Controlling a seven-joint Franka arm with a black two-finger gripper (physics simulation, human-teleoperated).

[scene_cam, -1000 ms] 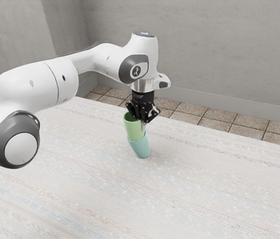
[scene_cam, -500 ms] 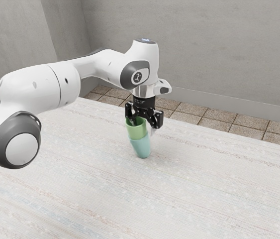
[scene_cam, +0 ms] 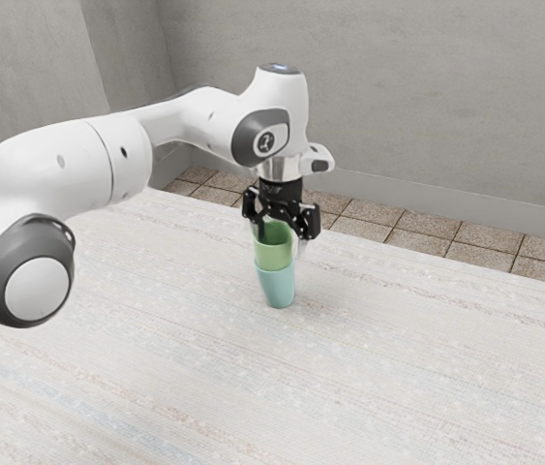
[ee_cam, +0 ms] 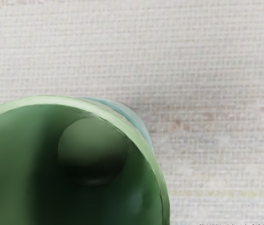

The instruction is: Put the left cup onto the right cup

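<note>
A green cup (scene_cam: 274, 254) stands upright, nested inside a teal cup (scene_cam: 277, 289) on the pale table (scene_cam: 398, 349). My gripper (scene_cam: 281, 223) hangs just above the green cup's rim, open, with its fingers spread wider than the cup and clear of its sides. In the wrist view I look straight down into the green cup (ee_cam: 75, 159), which sits right under my hand. A thin strip of the teal cup (ee_cam: 140, 125) peeks out beside its rim.
The table spreads wide around the stacked cups. Beyond its far edge lies a tiled floor (scene_cam: 427, 228), then a grey wall (scene_cam: 417, 87). My arm reaches in from the exterior view's left.
The stacked cups have gone from leaning to standing upright. My fingers have spread and let go of the green cup, and my hand has risen slightly.
</note>
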